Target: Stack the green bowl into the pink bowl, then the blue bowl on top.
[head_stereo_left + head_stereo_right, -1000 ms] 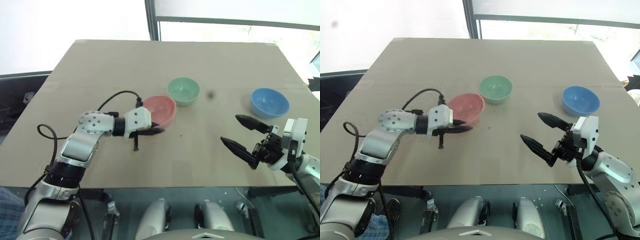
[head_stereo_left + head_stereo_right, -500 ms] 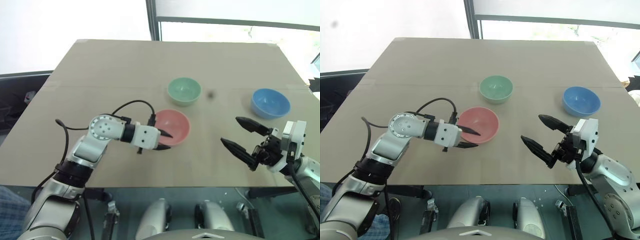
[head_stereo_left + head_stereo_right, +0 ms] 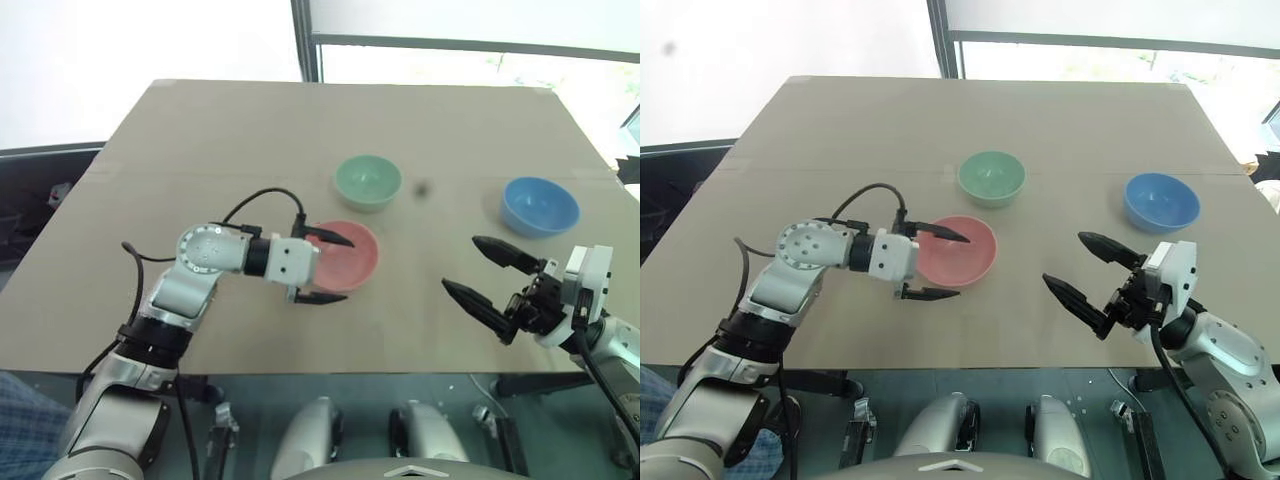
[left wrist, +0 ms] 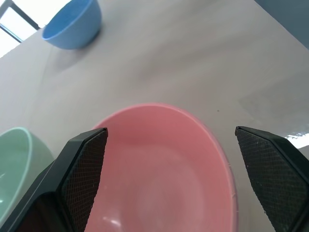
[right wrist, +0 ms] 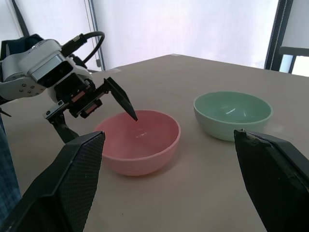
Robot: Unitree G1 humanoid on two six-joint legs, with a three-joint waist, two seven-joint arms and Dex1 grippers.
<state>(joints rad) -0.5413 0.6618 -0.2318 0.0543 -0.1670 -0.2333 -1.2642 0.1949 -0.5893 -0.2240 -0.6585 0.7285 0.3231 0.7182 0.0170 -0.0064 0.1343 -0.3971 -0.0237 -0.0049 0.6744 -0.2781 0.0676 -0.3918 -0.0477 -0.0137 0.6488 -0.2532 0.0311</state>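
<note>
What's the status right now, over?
Left gripper open beside the pink bowl, holding nothing. Right gripper open, idle. Green bowl and blue bowl unstacked, apart. Nothing in the way.

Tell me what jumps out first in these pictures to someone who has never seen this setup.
Three small round plastic bowls on a tan table: the salmon-pink bowl nearest the robot, the mint-green bowl just behind it, the sky-blue bowl off to the right. The left gripper has its black fingers spread wide at the pink bowl's rim; the right gripper hangs open near the table's front edge.

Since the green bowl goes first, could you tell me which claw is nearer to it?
Left. The left claw is at the pink bowl, just before the green bowl; the right claw hangs farther off.
</note>
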